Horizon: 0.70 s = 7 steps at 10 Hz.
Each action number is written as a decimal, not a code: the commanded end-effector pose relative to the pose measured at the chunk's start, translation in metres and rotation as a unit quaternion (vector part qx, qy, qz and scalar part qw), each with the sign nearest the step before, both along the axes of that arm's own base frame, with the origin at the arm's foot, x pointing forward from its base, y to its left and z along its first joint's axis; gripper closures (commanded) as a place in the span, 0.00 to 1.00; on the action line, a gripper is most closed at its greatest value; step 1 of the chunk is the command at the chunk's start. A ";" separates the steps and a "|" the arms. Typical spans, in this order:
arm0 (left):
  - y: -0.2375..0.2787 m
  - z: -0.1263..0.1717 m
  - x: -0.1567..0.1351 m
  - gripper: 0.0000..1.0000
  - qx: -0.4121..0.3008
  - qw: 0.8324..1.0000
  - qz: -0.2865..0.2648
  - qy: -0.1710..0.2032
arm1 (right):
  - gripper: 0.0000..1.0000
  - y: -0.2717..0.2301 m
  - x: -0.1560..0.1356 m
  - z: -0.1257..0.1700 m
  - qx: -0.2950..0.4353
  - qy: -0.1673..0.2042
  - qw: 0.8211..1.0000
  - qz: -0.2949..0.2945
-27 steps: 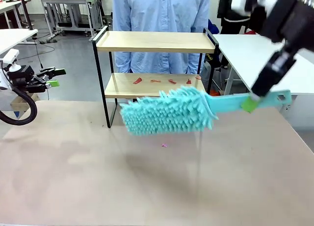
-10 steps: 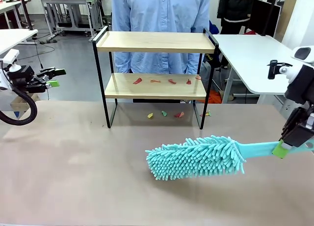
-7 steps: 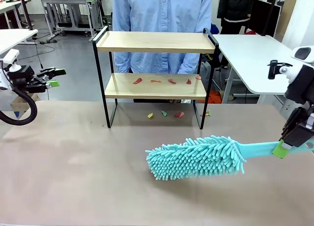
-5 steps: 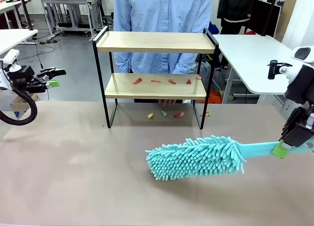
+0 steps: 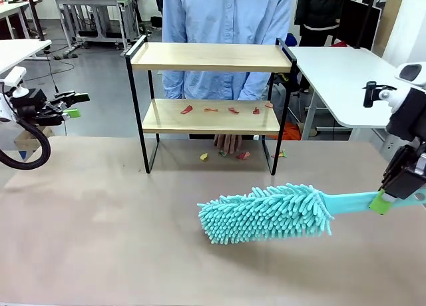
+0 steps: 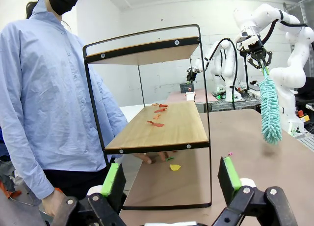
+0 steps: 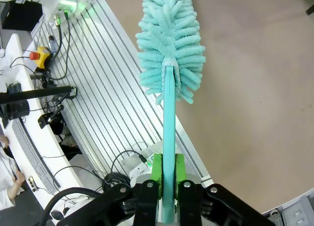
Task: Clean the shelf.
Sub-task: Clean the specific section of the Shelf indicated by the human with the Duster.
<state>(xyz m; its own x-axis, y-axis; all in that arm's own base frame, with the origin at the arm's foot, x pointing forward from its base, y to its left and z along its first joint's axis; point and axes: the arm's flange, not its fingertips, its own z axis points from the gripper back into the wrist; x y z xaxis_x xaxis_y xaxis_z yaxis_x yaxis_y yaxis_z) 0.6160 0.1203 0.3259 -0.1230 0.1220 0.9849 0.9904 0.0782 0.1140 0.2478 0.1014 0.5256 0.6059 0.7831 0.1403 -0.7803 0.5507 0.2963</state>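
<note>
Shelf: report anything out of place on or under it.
Small red scraps lie scattered along the lower board of the shelf. More bits, yellow and red, sit on the table beneath it, beside a person's hand. Its top looks bare.

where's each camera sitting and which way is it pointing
Front view: fixed on the robot's side, looking across the table at the shelf and the person behind it; left pincer at picture left, right pincer at right, shut on the duster.
Left wrist view: beside the shelf's end, looking along its boards; own open pincer at the bottom.
Right wrist view: looks down the duster handle at the table; own pincer clamps the handle.
Shared: front and left wrist views both show shelf, person and duster.
</note>
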 end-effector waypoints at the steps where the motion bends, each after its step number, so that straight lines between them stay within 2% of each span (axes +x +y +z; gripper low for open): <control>1: -0.001 0.002 -0.002 0.00 0.006 1.000 -0.003 -0.008 | 0.87 0.002 0.003 0.002 0.003 -0.005 1.000 -0.004; 7: -0.001 0.002 -0.002 0.00 0.006 1.000 -0.003 -0.008 | 0.87 0.002 0.003 0.002 0.003 -0.005 1.000 -0.004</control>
